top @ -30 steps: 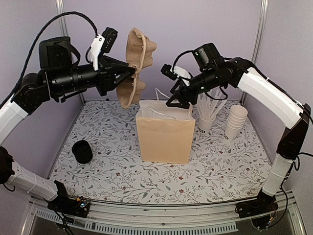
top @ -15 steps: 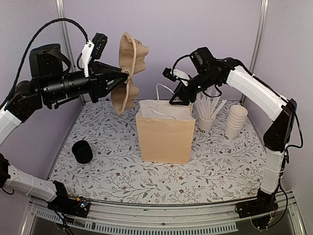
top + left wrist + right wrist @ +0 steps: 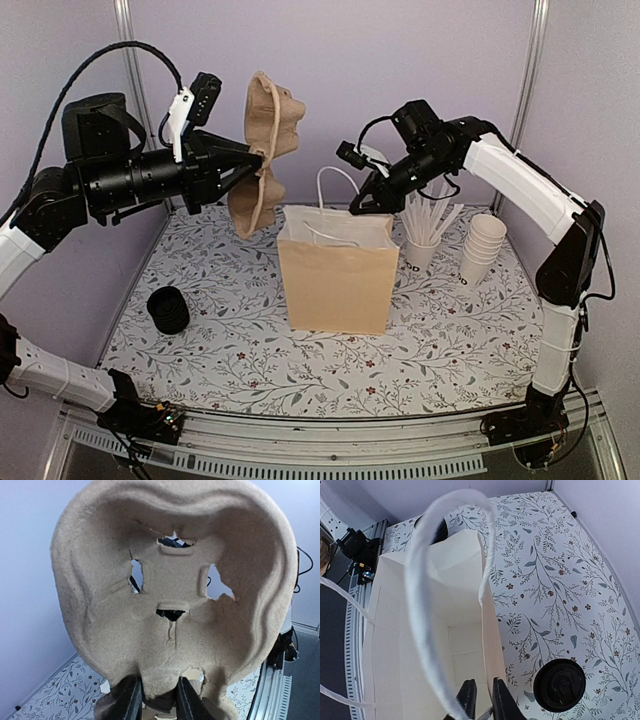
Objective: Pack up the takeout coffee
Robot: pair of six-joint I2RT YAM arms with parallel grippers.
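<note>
My left gripper (image 3: 255,160) (image 3: 157,687) is shut on the middle of a brown pulp cup carrier (image 3: 265,150) (image 3: 170,580). It holds the carrier upright in the air, left of and above the brown paper bag (image 3: 335,280). The bag stands open mid-table, and its pale inside (image 3: 420,630) shows from above. My right gripper (image 3: 362,200) (image 3: 481,687) is over the bag's back rim. Its jaws are closing on that rim. A takeout coffee shows only as a round black lid (image 3: 563,685) on the table behind the bag.
A white cup of straws (image 3: 420,245) and a stack of lidless white cups (image 3: 483,245) stand right of the bag. A black cylindrical thing (image 3: 168,310) sits at the table's left. Purple walls enclose the back and sides.
My right gripper's jaws are closing on the bag's back rim. The left arm shifted the carrier slightly left and lower, then held still.
</note>
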